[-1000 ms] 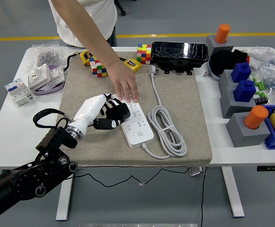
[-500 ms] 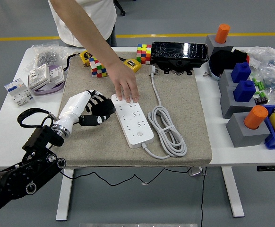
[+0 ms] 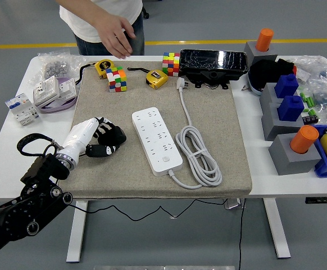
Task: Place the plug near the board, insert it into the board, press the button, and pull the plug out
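Moved: person's hand [image 3: 116,34] is lifted off the board [image 3: 156,140] and is now hovering past the table's far edge; left hand [image 3: 103,138] is drawn back leftward, away from the board.
Table [image 3: 6,152]: one, white, carrying a single tan mat [image 3: 231,146].
Mat: holding one board lying diagonally at its middle.
Board: one, white, nothing plugged in, lying untouched.
Cord [image 3: 200,152]: one, coiling just right of the board.
Plugs [image 3: 181,83]: two, a black one in the left hand and a white one lying near the mat's far edge, well apart from the board's sockets.
Left hand: one in view, resting on the mat left of the board, fingers curling loosely around the black plug.
Grey blocks [image 3: 293,154]: several standing at right, two bearing orange cylinders [image 3: 304,139], two bearing blue pieces [image 3: 291,107].
Cubes [image 3: 171,63]: two colourful ones along the far edge.
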Controlling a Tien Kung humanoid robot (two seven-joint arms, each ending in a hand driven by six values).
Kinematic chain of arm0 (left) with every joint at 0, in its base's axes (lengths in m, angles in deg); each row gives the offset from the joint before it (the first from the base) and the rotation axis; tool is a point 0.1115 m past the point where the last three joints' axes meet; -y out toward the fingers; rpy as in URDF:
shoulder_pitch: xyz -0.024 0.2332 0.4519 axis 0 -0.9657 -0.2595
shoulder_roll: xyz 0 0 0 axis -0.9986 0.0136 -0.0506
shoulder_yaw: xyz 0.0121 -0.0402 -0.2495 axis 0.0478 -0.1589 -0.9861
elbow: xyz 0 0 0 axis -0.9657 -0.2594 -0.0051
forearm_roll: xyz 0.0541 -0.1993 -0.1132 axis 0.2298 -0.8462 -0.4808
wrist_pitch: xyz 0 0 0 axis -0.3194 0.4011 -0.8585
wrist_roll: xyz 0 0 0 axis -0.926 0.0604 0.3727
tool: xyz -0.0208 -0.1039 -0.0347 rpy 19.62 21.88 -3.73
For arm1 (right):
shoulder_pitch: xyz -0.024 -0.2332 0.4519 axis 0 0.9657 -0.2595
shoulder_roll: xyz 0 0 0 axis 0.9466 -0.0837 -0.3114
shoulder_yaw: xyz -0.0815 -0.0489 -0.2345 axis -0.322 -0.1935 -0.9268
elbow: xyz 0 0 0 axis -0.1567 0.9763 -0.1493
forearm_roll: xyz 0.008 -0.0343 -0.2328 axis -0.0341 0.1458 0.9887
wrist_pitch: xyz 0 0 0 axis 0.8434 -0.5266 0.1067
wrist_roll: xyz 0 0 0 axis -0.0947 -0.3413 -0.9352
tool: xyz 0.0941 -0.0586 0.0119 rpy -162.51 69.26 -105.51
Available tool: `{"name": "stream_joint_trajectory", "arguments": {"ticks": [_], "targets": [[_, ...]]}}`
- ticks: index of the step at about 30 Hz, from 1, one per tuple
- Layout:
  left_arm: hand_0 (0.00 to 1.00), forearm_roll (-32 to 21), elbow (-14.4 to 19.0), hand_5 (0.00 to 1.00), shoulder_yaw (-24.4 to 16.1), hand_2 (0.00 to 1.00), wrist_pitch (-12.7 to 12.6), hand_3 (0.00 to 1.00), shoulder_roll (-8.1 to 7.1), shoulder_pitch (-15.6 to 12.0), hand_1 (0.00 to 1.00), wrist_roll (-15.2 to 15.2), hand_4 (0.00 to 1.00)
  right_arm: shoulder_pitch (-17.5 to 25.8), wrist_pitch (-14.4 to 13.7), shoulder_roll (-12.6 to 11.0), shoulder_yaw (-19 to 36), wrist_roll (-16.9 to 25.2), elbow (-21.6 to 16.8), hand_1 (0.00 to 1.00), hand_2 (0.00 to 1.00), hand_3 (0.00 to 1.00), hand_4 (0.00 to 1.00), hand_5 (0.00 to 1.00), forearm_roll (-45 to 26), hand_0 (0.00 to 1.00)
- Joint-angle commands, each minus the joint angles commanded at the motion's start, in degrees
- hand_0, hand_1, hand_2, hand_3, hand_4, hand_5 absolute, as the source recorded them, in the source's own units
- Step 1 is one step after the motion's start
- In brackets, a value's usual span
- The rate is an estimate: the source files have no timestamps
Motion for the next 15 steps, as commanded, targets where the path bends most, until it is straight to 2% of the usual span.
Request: {"name": "stream_joint_trajectory", "arguments": {"ticks": [3,5,6,11,12,15], "targets": [[0.721,-0.84,1.38,0.299,-1.22,0.825,-0.82,0.883,-0.24,-0.44,0.832,1.62,0.998,0.01,0.00,0.02,0.05,-0.02,0.04,0.626,0.612,0.551,0.888,0.414,0.05,0.538],[0.721,-3.30,2.01,0.299,-2.02,0.825,-1.62,0.883,-0.42,-0.74,0.832,4.01,0.998,0.04,-0.02,0.05,0.12,0.00,-0.01,0.626,0.612,0.551,0.888,0.414,0.08,0.538],[0.676,-5.18,2.26,0.386,-2.41,0.762,-2.02,0.810,-0.52,-0.90,0.763,5.45,0.998,0.04,-0.02,0.07,0.11,-0.01,0.01,0.625,0.612,0.551,0.888,0.413,0.09,0.538],[0.676,-16.19,3.37,0.386,-4.72,0.762,-2.96,0.810,-1.26,-1.80,0.763,12.10,0.998,0.05,-0.01,0.29,0.12,0.01,0.03,0.625,0.612,0.551,0.888,0.413,0.12,0.538],[0.605,-18.31,3.64,0.339,-5.32,0.678,-3.17,0.675,-1.43,-1.99,0.691,13.09,0.886,0.03,-0.02,0.35,0.12,0.01,0.06,0.625,0.612,0.551,0.888,0.413,0.12,0.538],[0.605,-24.25,4.40,0.339,-7.18,0.678,-3.63,0.675,-1.80,-2.57,0.691,14.56,0.886,-0.03,-0.04,0.47,0.10,0.03,0.12,0.625,0.612,0.551,0.888,0.413,0.17,0.538]]}}
